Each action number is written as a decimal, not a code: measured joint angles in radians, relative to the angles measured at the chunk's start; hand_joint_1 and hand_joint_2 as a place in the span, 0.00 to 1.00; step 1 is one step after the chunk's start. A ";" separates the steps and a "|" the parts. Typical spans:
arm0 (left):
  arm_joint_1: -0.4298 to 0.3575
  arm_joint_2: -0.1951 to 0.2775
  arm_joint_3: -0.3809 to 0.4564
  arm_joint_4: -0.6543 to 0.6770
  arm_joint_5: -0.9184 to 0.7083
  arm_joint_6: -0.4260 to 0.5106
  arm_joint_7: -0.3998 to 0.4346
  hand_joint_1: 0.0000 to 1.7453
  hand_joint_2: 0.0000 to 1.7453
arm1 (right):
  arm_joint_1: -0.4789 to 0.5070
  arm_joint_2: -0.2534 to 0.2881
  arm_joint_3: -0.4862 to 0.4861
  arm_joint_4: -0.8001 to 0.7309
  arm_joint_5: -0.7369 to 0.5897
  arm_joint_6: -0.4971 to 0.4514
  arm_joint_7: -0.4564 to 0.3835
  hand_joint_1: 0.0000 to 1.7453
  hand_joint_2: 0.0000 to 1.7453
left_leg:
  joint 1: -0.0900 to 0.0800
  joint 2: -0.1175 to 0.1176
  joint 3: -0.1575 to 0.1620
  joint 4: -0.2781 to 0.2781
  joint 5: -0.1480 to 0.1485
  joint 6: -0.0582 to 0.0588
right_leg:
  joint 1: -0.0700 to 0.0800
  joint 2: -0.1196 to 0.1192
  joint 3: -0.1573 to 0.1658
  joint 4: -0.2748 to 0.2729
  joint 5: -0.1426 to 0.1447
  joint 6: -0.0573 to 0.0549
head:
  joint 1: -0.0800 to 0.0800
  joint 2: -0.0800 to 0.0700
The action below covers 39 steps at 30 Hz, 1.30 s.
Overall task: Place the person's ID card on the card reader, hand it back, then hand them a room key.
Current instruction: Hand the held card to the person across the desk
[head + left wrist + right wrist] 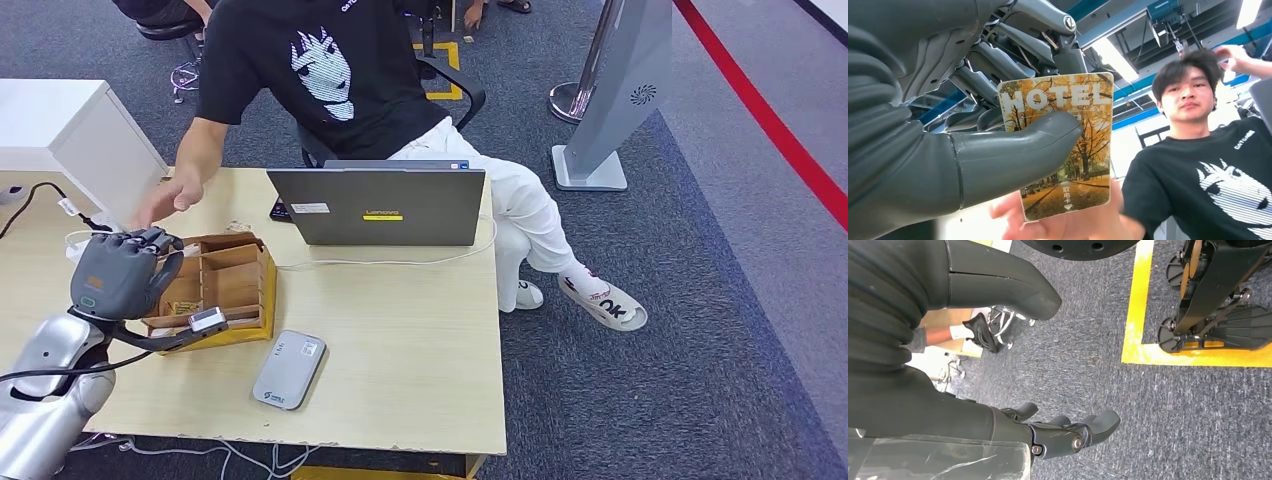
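Room key (1058, 145), "HOTEL" print, pinched between thumb and fingers of my left robot hand (118, 272), left of head frame, above wooden organizer (225, 290) on surface (400, 350). Person's hand (165, 198) near, upper left. Right robot hand (998, 365) hanging above floor, fingers apart, holding nothing. Card reader (289, 369) lower centre.

table (420, 340): light wood | on it: laptop (380, 206), wooden organizer (225, 285), grey card reader (289, 369), white cable (390, 262)
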 joint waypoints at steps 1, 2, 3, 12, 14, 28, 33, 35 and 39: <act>-0.002 0.002 0.000 0.000 0.001 -0.001 0.000 0.96 1.00 | 0.000 0.000 0.000 0.000 0.001 0.000 0.000 0.00 1.00 | 0.000 0.000 0.000 0.000 0.000 0.000 | 0.000 0.000 0.000 0.000 0.000 0.000 | 0.000 0.000; -0.003 0.004 0.000 0.000 0.001 -0.001 0.000 0.72 1.00 | 0.000 0.000 0.000 0.000 0.002 0.000 0.000 0.00 1.00 | 0.000 0.000 0.000 0.000 0.000 0.000 | 0.000 0.000 0.000 0.000 0.000 0.000 | 0.000 0.000; -0.003 0.005 0.001 0.000 0.001 -0.001 -0.001 0.48 1.00 | 0.000 0.000 0.000 0.000 0.003 0.000 0.000 0.00 1.00 | 0.000 0.000 0.000 0.000 0.000 0.000 | 0.000 0.000 0.000 0.000 0.000 0.000 | 0.000 0.000; 0.005 0.011 0.002 -0.002 -0.010 0.016 -0.011 0.00 1.00 | -0.001 0.000 -0.001 0.000 0.006 0.000 0.000 0.00 1.00 | 0.000 0.000 0.000 0.000 0.000 0.000 | 0.000 0.000 0.000 0.000 0.000 0.000 | 0.000 0.000; 0.009 0.011 0.002 -0.002 -0.014 0.018 -0.012 0.00 1.00 | -0.001 0.000 -0.001 0.000 0.007 -0.001 0.000 0.00 1.00 | 0.000 0.000 0.000 0.000 0.000 0.000 | 0.000 0.000 0.000 0.000 0.000 0.000 | 0.000 0.000; 0.144 -0.174 0.217 -0.186 0.124 0.114 -0.325 0.00 1.00 | -0.002 0.003 -0.010 0.000 0.014 -0.013 0.000 0.00 1.00 | -0.001 0.002 0.000 0.000 -0.001 0.000 | 0.000 0.001 0.000 -0.001 0.000 0.000 | 0.001 0.000; 0.280 -0.425 0.418 -0.434 0.634 0.122 -0.402 0.00 1.00 | 0.006 0.012 -0.027 0.000 0.009 -0.031 -0.001 0.00 1.00 | -0.002 0.008 0.001 0.000 -0.004 0.003 | -0.001 0.006 0.000 -0.002 0.000 0.002 | 0.002 0.000; 0.337 -0.489 0.482 -0.493 0.864 0.115 -0.405 0.00 1.00 | 0.008 0.016 -0.036 0.000 0.005 -0.040 -0.002 0.00 1.00 | -0.001 0.007 0.001 0.000 -0.004 0.003 | -0.001 0.006 0.000 -0.002 -0.001 0.002 | 0.002 0.000; 0.409 -0.582 0.664 -0.484 1.194 -0.055 -0.406 0.00 1.00 | 0.010 0.021 -0.057 0.000 0.001 -0.050 -0.008 0.00 1.00 | 0.000 0.005 0.000 0.000 -0.004 0.003 | 0.000 0.004 0.000 -0.001 -0.003 0.002 | 0.002 0.000</act>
